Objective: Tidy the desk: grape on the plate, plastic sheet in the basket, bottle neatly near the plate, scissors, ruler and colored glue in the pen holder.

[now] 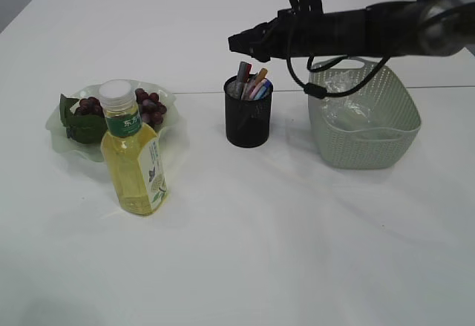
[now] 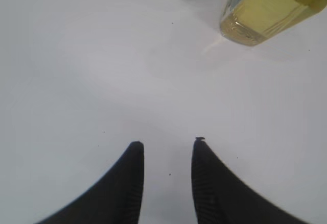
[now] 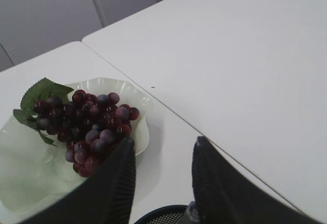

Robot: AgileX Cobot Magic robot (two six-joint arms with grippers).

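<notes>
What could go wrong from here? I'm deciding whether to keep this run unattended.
The right gripper, jaws apart, hangs just above the pen holder; pulling back low could snag the upright items and tip it. The bottle stands near the plate edge, so a nudge could topple it.

Bright even light, soft faint shadows; wrist views slightly blurred, white table washed out.
</notes>
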